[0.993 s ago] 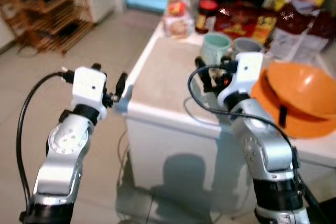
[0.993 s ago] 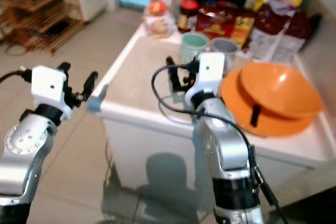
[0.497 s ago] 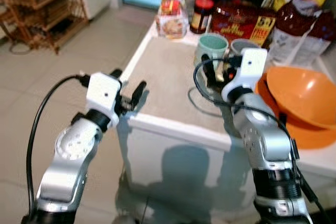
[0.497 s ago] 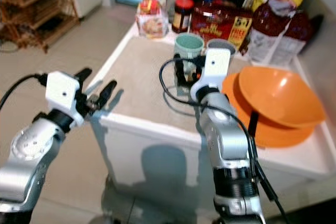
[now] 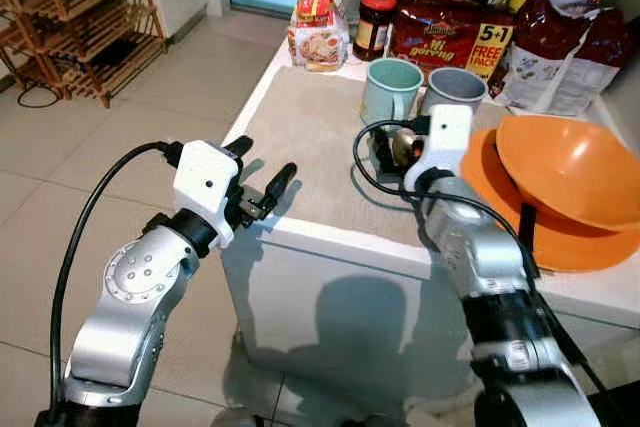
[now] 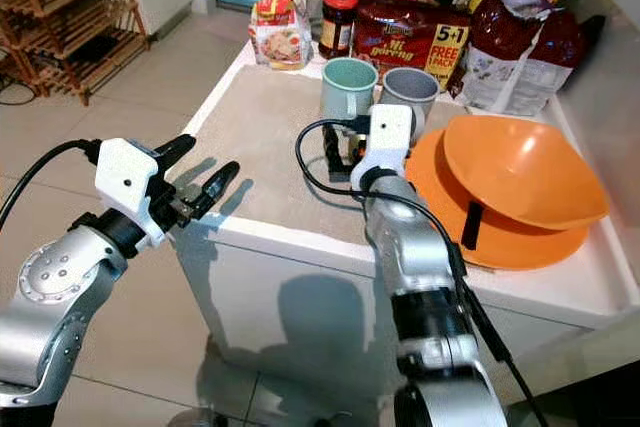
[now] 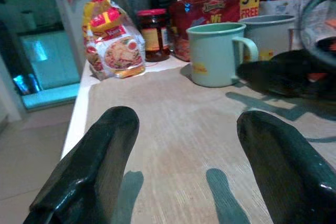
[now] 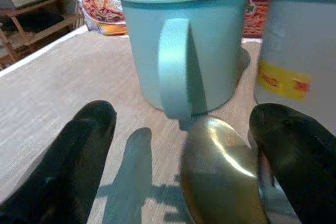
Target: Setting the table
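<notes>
Two mugs stand directly ahead of my right gripper (image 8: 178, 145), and between them and me lies the spoon. Spoon (image 8: 223, 174): metal bowl facing up, flat on the beige mat (image 5: 320, 137), just in front of my spread fingertips (image 8: 79, 145) and inside the line between them. Its long axis seems to run back toward my wrist, handle hidden under the claw, so I cannot tell its full length or exact heading.

Green mug (image 8: 184, 45): just beyond the spoon's bowl, upright, handle turned straight at me. Grey mug (image 8: 302, 51): beside the green one, toward my outer finger, near or touching it; I cannot tell which.

Right fingers stand wide apart, holding nothing, low over the mat. My judgement: the spoon is the nearer pick for this arm, a short push forward and down, closing across the neck rather than the bowl; the green mug's handle crowds the far end.

Left gripper (image 5: 262, 182): fingers also spread, empty, hovering at the near corner of the white counter (image 5: 300, 237), well apart from the mugs and spoon. Right arm is plainly the closer one.

Farther out on my right: stacked orange bowls (image 5: 570, 172). Behind the mugs: snack packets (image 5: 450, 32), a red-lidded jar (image 5: 376, 22).
</notes>
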`<state>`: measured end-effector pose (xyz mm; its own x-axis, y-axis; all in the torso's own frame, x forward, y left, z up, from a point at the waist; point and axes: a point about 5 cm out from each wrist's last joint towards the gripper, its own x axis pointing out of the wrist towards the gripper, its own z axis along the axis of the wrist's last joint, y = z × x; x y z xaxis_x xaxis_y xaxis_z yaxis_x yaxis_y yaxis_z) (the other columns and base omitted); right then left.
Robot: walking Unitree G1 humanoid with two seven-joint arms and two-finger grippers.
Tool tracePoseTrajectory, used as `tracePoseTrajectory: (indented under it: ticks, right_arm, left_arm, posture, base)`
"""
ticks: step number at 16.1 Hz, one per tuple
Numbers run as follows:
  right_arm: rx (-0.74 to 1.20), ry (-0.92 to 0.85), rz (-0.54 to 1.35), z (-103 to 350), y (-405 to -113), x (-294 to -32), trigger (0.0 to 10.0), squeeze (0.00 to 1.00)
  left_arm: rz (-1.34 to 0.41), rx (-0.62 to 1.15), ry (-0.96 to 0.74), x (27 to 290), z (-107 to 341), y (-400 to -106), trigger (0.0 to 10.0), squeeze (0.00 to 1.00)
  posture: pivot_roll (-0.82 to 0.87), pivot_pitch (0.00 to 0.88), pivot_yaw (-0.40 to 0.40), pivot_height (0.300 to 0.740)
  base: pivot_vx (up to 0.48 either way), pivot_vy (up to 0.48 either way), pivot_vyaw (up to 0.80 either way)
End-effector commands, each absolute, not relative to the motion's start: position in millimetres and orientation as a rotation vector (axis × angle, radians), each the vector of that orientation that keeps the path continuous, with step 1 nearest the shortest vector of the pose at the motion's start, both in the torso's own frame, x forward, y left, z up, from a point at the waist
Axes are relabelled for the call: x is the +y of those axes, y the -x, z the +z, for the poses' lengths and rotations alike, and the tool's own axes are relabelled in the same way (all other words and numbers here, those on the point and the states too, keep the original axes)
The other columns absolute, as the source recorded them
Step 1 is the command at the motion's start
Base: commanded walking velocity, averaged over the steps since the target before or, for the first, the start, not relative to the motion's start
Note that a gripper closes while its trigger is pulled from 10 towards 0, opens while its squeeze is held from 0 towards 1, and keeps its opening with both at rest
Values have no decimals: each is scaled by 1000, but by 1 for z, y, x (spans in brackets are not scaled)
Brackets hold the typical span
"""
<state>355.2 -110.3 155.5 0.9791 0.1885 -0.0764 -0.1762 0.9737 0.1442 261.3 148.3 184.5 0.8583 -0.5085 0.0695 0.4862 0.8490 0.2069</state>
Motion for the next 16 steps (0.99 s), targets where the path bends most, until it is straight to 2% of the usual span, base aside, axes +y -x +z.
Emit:
tracePoseTrajectory:
  ticks: [1, 6, 7, 8, 12, 16]
  right_arm:
    - [66, -135, 187, 161, -361, -110, 10000, 0]
    - [42, -98, 181, 167, -378, -105, 10000, 0]
    - [44, -90, 176, 167, -380, -105, 9098, 0]
    - [48, -87, 169, 166, -382, -106, 0, 0]
    - [57, -102, 173, 163, -384, -107, 0, 0]
    - [48, -100, 185, 162, -385, -107, 0, 0]
  left_arm:
    - [-560, -128, -189, 145, 188, -258, 10000, 0]
    - [-575, -124, -186, 144, 189, -256, 10000, 0]
    - [-581, -121, -183, 144, 189, -256, 10000, 0]
    - [-605, -113, -170, 142, 189, -254, 10000, 0]
    - [-700, -89, -121, 135, 189, -246, 10000, 0]
    - [-723, -78, -122, 134, 188, -245, 10000, 0]
  posture:
    - [127, 74, -68, 740]
    - [133, 72, -74, 740]
    - [134, 72, -74, 740]
    - [134, 73, -75, 740]
    - [134, 72, -75, 740]
    - [135, 57, -75, 740]
  base:
    - [0, 0, 0]
    - [0, 0, 0]
    - [0, 0, 0]
    - [0, 0, 0]
    - [0, 0, 0]
    - [0, 0, 0]
